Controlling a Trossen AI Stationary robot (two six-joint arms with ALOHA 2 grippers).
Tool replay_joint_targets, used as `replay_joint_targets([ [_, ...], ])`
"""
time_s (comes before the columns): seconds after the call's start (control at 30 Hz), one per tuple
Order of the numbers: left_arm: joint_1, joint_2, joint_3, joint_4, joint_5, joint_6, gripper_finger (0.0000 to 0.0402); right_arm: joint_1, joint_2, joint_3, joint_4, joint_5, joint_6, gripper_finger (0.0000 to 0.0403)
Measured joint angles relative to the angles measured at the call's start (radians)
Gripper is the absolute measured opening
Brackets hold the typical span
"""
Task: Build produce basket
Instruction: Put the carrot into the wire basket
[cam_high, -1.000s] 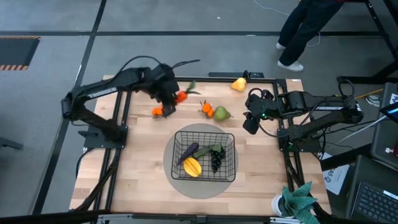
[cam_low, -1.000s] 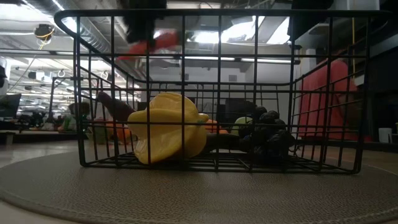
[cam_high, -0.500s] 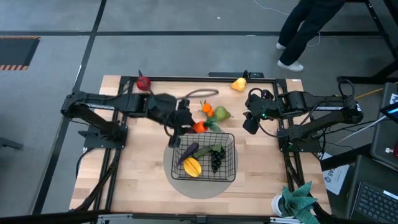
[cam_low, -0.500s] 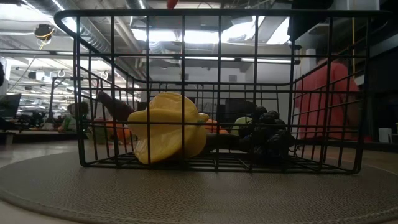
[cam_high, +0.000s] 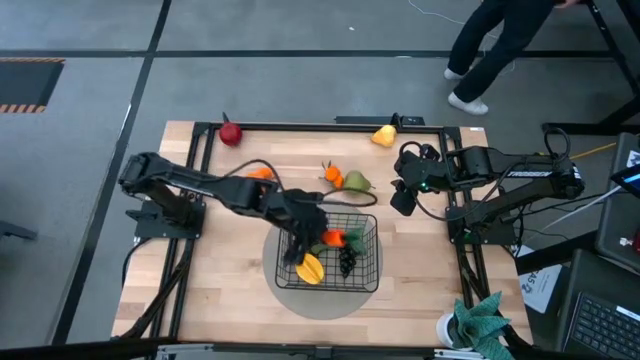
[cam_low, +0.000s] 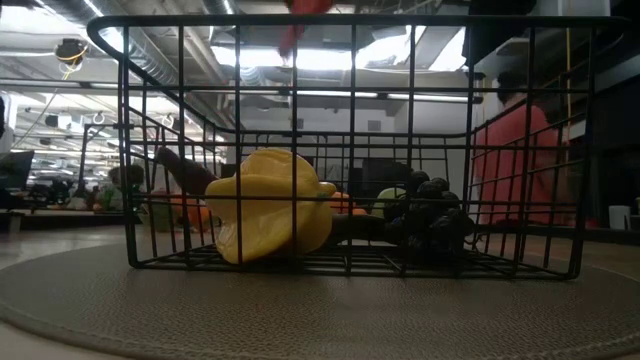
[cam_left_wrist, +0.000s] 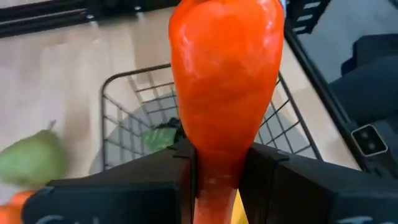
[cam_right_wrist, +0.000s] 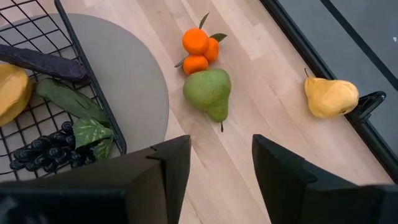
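Note:
The black wire basket (cam_high: 368, 262) stands on a round grey mat (cam_high: 300, 298) at the table's middle. It holds a yellow piece (cam_high: 310, 268), dark grapes (cam_high: 347, 262) and a long purple piece (cam_right_wrist: 43, 62). My left gripper (cam_high: 318, 238) is above the basket, shut on an orange carrot (cam_high: 335, 238). The carrot also shows at the top of the low view (cam_low: 298, 12). My right gripper (cam_high: 404, 198) hangs open and empty right of the basket. A green pear (cam_high: 358, 182) and small oranges (cam_high: 332, 175) lie behind the basket. My left gripper pinches the carrot's narrow end (cam_left_wrist: 217, 163) between its two fingers. The fingers come slanting down from the table's left, along the carrot. The thick end (cam_left_wrist: 227, 43) sticks out past the fingertips. The carrot is lifted clear above the basket's inside.
A red apple (cam_high: 231, 133) lies at the far left corner, an orange piece (cam_high: 261, 172) left of the middle, a yellow pear (cam_high: 384, 135) at the far edge. A person (cam_high: 490, 50) walks beyond the table. Bare wood lies near the front left.
My left gripper has carried the carrot from the table's far left toward the right and near edge, ending over the basket, still shut on it. Its move has uncovered the red apple and an orange piece. My right arm has kept still.

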Motion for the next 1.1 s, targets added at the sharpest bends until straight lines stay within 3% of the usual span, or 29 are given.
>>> replay_joint_targets([
  [0.27, 0.001, 0.073, 0.0, 0.007, 0.051, -0.008, 0.0073, 0.0, 0.0, 0.0, 0.0, 0.0, 0.0, 0.0161],
  [0.7, -0.006, 0.073, 0.0, 0.002, 0.05, -0.003, 0.0096, 0.0, 0.0, 0.0, 0.0, 0.0, 0.0, 0.0161],
  [0.9, -0.019, 0.073, 0.0, -0.004, -0.047, -0.008, 0.0099, 0.0, 0.0, 0.0, 0.0, 0.0, 0.0, 0.0161],
  [1.1, -0.02, 0.073, 0.0, -0.069, -0.042, -0.085, 0.0115, 0.0, 0.0, 0.0, 0.0, 0.0, 0.0, 0.0161],
])
